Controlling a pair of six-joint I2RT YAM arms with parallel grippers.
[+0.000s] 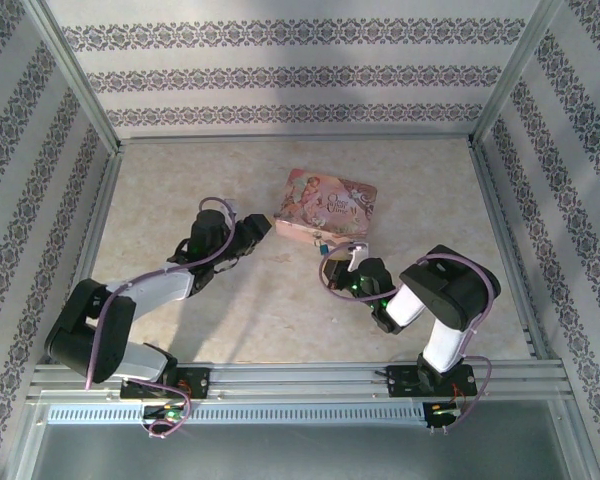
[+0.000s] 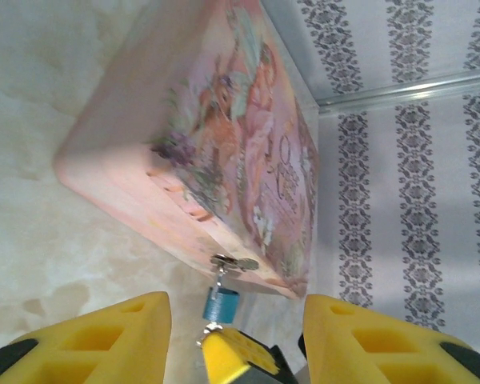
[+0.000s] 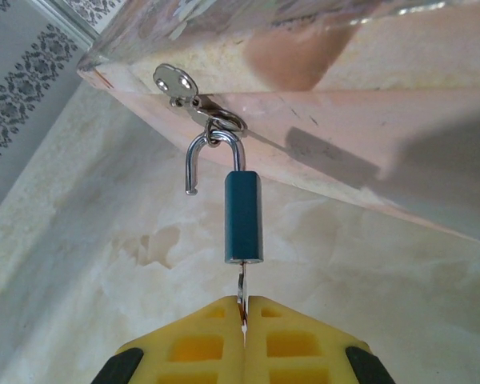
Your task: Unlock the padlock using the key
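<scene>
Looking down from the top view: pink box point(image 1: 330, 205) mid-table, far of both arms. Padlock point(image 1: 323, 243) hangs at its near edge. Left gripper point(image 1: 264, 228) beside the box's left corner; right gripper point(image 1: 348, 254) just near of the padlock.

Left wrist: 2 yellow fingers point(image 2: 120, 340) stand apart, gripping nothing.

Right wrist: pads pressed together on the key point(image 3: 242, 292), seated in the padlock's bottom. Shackle point(image 3: 212, 156) free at 1 end, hooked through the hasp point(image 3: 216, 122).

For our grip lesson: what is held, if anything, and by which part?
Right jaws pinch the key by its outer end; left jaws hold nothing.
</scene>
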